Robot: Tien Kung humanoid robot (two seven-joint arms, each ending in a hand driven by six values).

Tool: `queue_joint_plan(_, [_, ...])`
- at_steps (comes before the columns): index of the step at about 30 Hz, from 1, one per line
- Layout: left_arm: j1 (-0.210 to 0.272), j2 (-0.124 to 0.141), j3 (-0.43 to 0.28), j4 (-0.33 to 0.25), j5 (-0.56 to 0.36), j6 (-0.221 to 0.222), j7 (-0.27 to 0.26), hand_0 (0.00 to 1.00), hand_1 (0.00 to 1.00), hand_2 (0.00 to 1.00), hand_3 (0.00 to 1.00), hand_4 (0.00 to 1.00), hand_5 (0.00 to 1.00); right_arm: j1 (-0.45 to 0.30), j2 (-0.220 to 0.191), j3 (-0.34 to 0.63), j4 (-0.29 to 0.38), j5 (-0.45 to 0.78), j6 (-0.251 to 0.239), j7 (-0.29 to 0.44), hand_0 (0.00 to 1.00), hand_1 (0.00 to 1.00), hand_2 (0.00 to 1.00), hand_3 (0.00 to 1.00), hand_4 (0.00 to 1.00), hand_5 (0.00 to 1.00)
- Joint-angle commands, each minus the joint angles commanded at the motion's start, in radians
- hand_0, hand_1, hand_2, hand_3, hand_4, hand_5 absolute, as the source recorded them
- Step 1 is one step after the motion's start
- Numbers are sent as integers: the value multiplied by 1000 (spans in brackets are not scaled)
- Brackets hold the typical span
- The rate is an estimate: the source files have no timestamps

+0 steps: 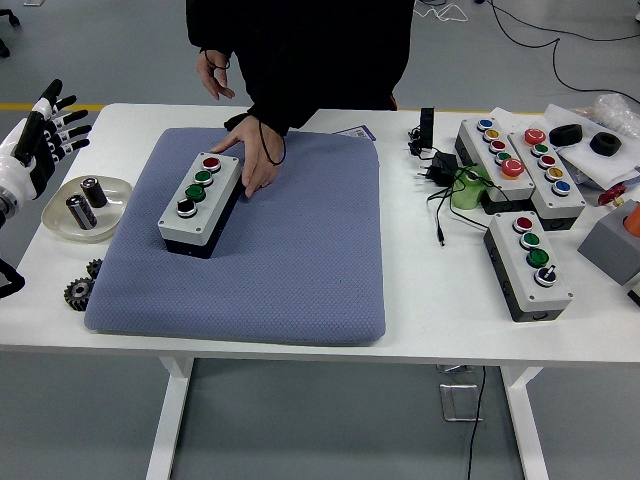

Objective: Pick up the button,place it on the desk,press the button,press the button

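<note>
A person's hand point(258, 155) rests beside the button box point(200, 203) on the blue mat point(290, 250).

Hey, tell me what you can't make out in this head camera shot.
- Right hand: out of the head view entirely.
- Person's hand on the blue-grey quilted pad: whether it touches the grey four-button control box is unclear.
- Orange object: cut off by the right edge.
- Left hand: fingers spread, holding nothing.

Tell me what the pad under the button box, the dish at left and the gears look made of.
Pad: looks like blue-grey fabric over foam, with a dotted weave and soft rounded edges. Dish: translucent, glossy, probably plastic or glass. Gears: dark, dull, toothed, probably metal. Button box: pale grey matte lid, likely plastic.
</note>
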Motion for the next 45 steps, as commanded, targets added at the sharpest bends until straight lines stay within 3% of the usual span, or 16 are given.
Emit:
queue_joint_plan(4, [-6, 0, -7, -11, 96, 29, 10, 854, 879, 935, 980, 992, 931, 0, 0, -1, 0, 1, 0, 0, 773, 740, 753, 603, 216, 166])
queue_joint_plan(5, [-8, 1, -9, -16, 129, 39, 16, 899, 922, 971, 998, 998, 856, 1, 0, 0, 0, 0, 0, 0, 772, 739, 751, 603, 216, 168])
queue_joint_plan(13, [-22, 1, -16, -52, 308, 79, 69, 937, 958, 998, 998, 998, 810, 5, 0, -1, 0, -1, -1, -1, 772, 739, 751, 603, 216, 168])
queue_joint_plan(23, [-23, 1, -10, -45, 273, 53, 77, 936, 965, 998, 998, 998, 778, 5, 1, -4, 0, 2, -1, -2, 773, 738, 752, 603, 216, 167])
queue_joint_plan(34, [-21, 5, -22, -44, 318, 47, 88, 942, 966, 998, 998, 998, 767, 7, 0, -8, 1, 1, -1, -2, 772, 738, 752, 603, 216, 168])
queue_joint_plan(38, [-24, 6, -23, -51, 367, 34, 99, 951, 980, 998, 998, 998, 753, 8, 0, -9, 1, 1, -1, -2, 772, 738, 752, 603, 216, 167])
queue_joint_plan(45, [-33, 3, 2, -97, 550, 23, 161, 989, 998, 998, 998, 998, 734, 9, -3, -16, -2, 9, -1, 2, 773, 738, 752, 603, 216, 167])
